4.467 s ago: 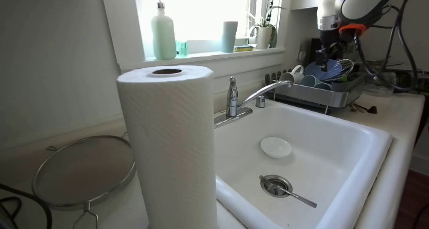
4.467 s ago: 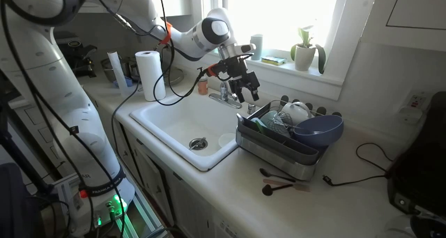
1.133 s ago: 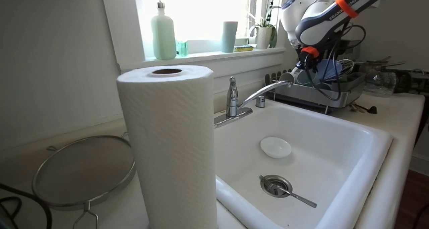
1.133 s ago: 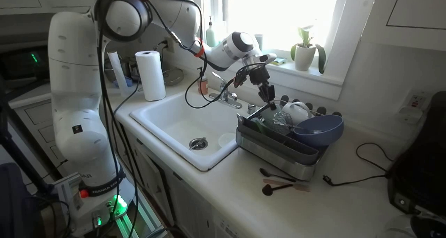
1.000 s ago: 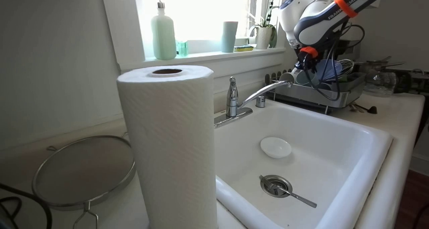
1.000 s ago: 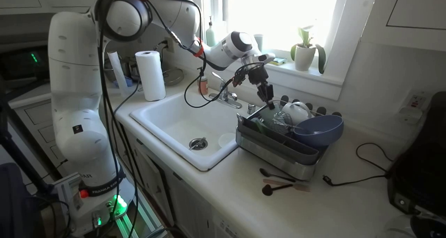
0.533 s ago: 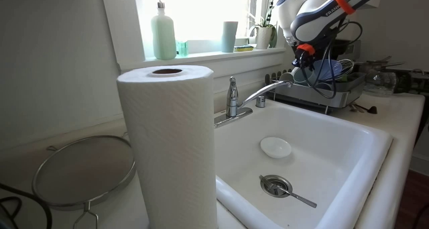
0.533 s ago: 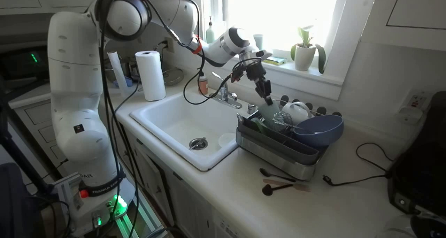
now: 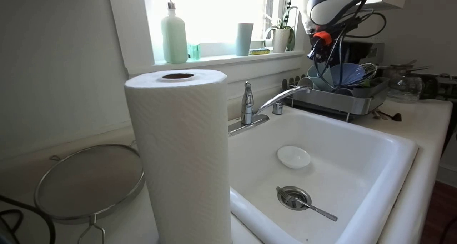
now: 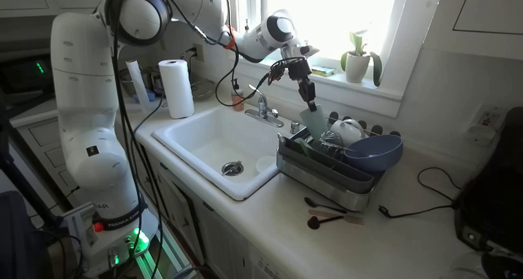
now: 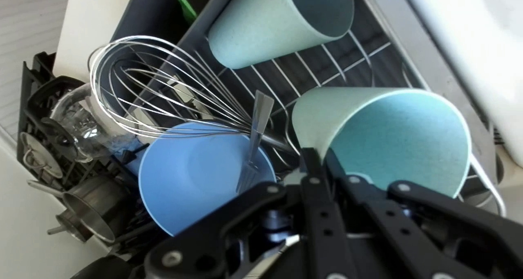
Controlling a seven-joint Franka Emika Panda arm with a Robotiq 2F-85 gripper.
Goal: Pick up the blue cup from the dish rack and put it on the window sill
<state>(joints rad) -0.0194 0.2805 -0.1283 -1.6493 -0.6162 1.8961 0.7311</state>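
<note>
End effector (image 11: 322,154), 1 fingertip (image 11: 337,164) inside blue cup (image 11: 400,138)

The gripper (image 11: 322,157) appears to pinch the pale blue cup (image 11: 388,136) by its rim.

White, smoothly rounded arm (image 10: 83,107), dark-ringed joints (image 10: 141,19); black cables (image 10: 117,70); orange bands (image 9: 323,36); black gripper (image 11: 323,158), silver screws (image 11: 172,258); base collar (image 10: 121,221) lettered FRANKA; green lights (image 10: 141,236).

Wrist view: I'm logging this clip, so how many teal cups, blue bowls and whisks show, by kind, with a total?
Teal cups: 2 (held cup, gripped by the end effector; other cup, on its side in the dish rack)
Blue bowl: 1
Whisk: 1
Total: 4
</note>
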